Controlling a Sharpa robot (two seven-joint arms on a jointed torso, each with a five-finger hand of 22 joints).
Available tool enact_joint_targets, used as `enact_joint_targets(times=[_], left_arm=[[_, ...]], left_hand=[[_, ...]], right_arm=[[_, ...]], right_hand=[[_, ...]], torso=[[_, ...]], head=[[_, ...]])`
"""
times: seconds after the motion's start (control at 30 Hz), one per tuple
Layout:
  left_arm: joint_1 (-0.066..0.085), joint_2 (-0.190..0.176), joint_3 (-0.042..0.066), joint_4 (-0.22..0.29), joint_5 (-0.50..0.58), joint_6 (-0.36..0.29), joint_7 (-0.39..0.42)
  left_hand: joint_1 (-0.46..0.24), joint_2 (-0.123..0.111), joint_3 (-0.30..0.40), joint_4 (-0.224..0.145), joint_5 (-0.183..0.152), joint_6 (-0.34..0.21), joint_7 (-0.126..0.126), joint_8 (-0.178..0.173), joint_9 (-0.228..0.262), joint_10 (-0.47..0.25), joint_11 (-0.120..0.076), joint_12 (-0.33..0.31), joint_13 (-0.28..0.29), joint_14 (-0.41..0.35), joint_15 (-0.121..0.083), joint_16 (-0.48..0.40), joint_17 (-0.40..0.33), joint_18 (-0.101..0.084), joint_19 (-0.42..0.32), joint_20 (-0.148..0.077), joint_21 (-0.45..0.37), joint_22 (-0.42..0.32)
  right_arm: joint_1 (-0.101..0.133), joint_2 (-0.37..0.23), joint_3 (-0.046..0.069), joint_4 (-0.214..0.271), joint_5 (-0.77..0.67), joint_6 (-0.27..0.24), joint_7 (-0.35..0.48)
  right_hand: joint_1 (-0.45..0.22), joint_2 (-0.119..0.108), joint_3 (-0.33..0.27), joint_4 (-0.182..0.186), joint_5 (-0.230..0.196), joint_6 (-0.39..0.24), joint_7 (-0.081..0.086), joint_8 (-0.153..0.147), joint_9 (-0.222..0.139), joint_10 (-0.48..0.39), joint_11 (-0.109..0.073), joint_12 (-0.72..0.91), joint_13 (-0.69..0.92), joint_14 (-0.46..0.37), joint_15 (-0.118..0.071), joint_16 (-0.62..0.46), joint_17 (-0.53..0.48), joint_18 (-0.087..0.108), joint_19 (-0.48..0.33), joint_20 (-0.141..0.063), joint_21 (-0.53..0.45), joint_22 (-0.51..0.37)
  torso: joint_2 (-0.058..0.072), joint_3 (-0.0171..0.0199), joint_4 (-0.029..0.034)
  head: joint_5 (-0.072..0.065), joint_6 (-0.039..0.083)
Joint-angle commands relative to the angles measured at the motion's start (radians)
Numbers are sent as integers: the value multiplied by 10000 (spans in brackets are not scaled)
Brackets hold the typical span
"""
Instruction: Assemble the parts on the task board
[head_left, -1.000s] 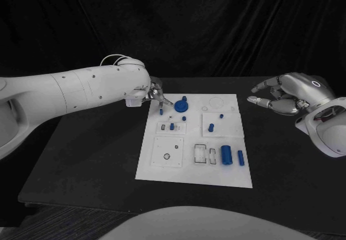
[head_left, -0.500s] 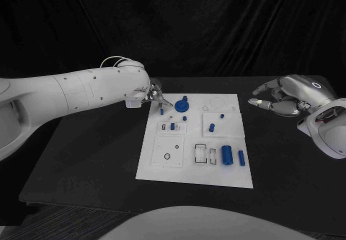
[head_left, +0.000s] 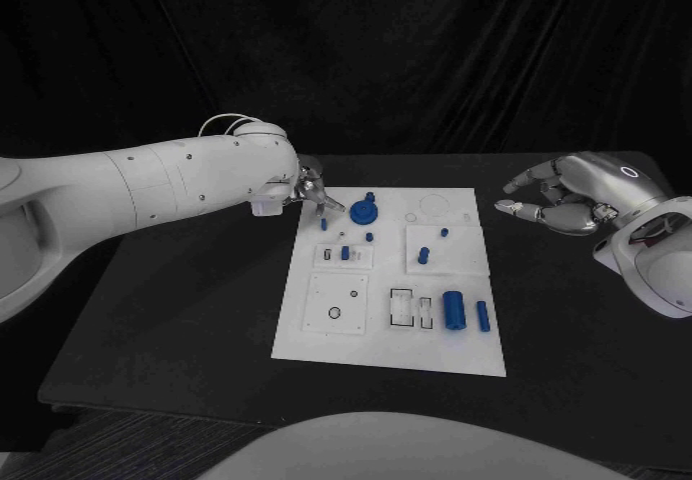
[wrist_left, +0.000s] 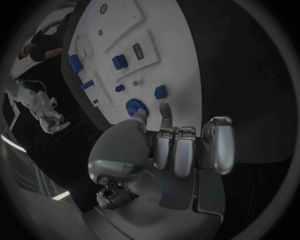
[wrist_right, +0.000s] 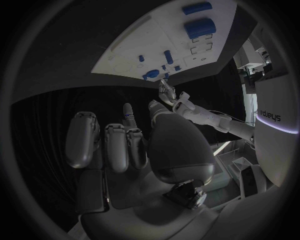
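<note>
- White plate first: task board (head_left: 433, 350) lying flat in the middle of the black table (head_left: 173, 330).
- Over at the board's far left corner: left hand (head_left: 300, 190), hovering just above the edge, grasping nothing.
- From the left wrist view: most fingers (wrist_left: 182, 150) curled in toward the palm, one finger and the thumb stretched out toward the board, apart from each other, white board visible in the gap.
- Just beyond that outstretched fingertip: a small blue block (head_left: 320, 222), close by; contact impossible to tell.
- Beside the thumb tip: a blue round disc (head_left: 364, 211) with a short post upright at its far side, seated on the board's far end.
- Down the board from there: two small blue pegs (head_left: 368, 237), standing near each other by a little slotted plate.
- On the right half: a slim blue pin (head_left: 443, 232) upright, and just nearer the robot a blue stub (head_left: 423, 255), tilted on a square inset.
- At the near right: a thick blue cylinder (head_left: 453, 309) lying on its side, a thin blue bar (head_left: 480, 316) lying just beside it, both parallel to the board's long edge.
- Out to the right, well apart from the board: right hand (head_left: 577, 195), raised above the table, loosely curled, thumb out to the side, nothing in it.
</note>
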Motion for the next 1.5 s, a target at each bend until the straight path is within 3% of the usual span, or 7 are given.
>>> enact_joint_targets(times=[0.03,0.37,0.77,0.97,1.07,1.23,1.5], left_arm=[[-25,2,8,7,15,-81,172],[-38,-66,8,101,15,59,67],[-75,-231,6,318,15,48,47],[-141,-325,6,411,15,-64,115],[-170,-352,6,442,15,-72,131],[-218,-357,6,461,15,-84,157],[-275,-353,6,497,15,-173,245]], left_hand=[[104,26,-77,9,24,-64,-6,35,26,1042,18,35,2632,1058,32,26,2635,142,11,8,-36,1534],[75,55,-198,73,-63,-75,-45,317,562,1042,-11,35,2632,1058,11,26,2635,141,21,-10,-51,1563],[26,88,-233,115,-100,-69,-57,334,624,1042,-19,35,2632,1058,6,26,2635,146,7,-15,-76,1556],[-12,127,-283,128,-62,-66,-57,132,461,1042,-24,35,2632,1058,-2,26,2635,143,20,-25,-74,1575],[-16,158,-331,120,-35,31,-53,-88,220,1042,-24,35,2632,1058,-4,26,2635,142,25,-30,-84,1588],[52,220,-434,101,42,268,5,-836,-585,1042,20,35,2632,1058,26,26,2635,148,15,-9,-146,1608],[186,257,-453,60,390,426,37,-1276,-1042,1042,48,35,2632,1058,50,26,2635,152,14,16,-188,1628]], right_arm=[[-27,-6,8,-8,-12,172,-233],[-52,12,7,-25,-12,291,-290],[-78,27,7,-34,-12,384,-325],[-87,18,7,-32,-12,429,-341],[-91,17,7,-34,-12,449,-349],[-98,24,7,-37,-12,470,-356],[-104,36,7,-43,-12,488,-360]], right_hand=[[27,70,-75,3,68,72,-27,-2,-16,1047,23,36,2634,729,43,-51,1113,-3,34,52,-24,1705],[18,72,-80,5,67,71,-30,-4,-18,1047,18,36,2634,729,39,-53,1110,0,31,49,-34,1702],[10,73,-84,6,66,71,-32,-5,-20,1047,15,36,2634,729,36,-52,1111,2,28,47,-44,1700],[7,75,-85,6,67,72,-34,-5,-21,1047,13,36,2634,728,34,-58,1103,0,31,45,-38,1702],[7,75,-85,6,67,72,-34,-5,-21,1047,13,36,2634,728,34,-58,1103,0,31,45,-38,1702],[1,81,-88,3,70,73,-39,-6,-24,1047,10,36,2634,727,28,-62,1097,5,24,41,-60,1696],[2,84,-88,-1,73,73,-41,-7,-25,1047,7,36,2634,726,26,-65,1092,6,23,39,-65,1694]], torso=[[-7,18,-38],[-3,36,-22],[7,29,-22],[14,29,-8],[19,32,-6],[17,20,1],[16,24,-10]], head=[[40,-1],[27,-1],[61,-1],[64,-1],[62,-1],[46,-1],[56,-1]])
